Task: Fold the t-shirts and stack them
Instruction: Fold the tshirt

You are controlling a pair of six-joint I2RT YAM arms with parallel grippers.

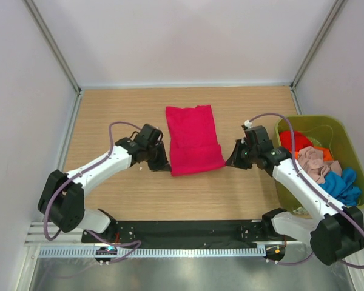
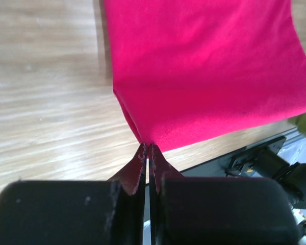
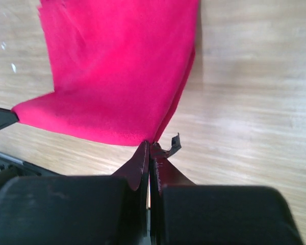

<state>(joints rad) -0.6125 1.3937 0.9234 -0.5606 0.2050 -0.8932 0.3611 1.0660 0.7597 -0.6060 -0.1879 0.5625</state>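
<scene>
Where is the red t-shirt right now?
In the top view, the red t-shirt lies mid-table, between the left gripper and the right gripper, which pinch its near corners.

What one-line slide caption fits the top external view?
The left gripper and right gripper pinch the near corners of the folded crimson t-shirt; other t-shirts lie in the green tub.

What surrounds your work: wooden surface (image 1: 127,200), green tub (image 1: 343,139), white walls (image 1: 182,36).
You have light wood grain boxed in by plain walls at the back and both sides, with slanting metal posts (image 1: 51,42) in the far corners. The tub sits at the surface's right edge. Along the near edge you see a black plate (image 1: 182,229), then a white slotted strip (image 1: 170,251) and bare sheet metal (image 1: 188,276).
</scene>
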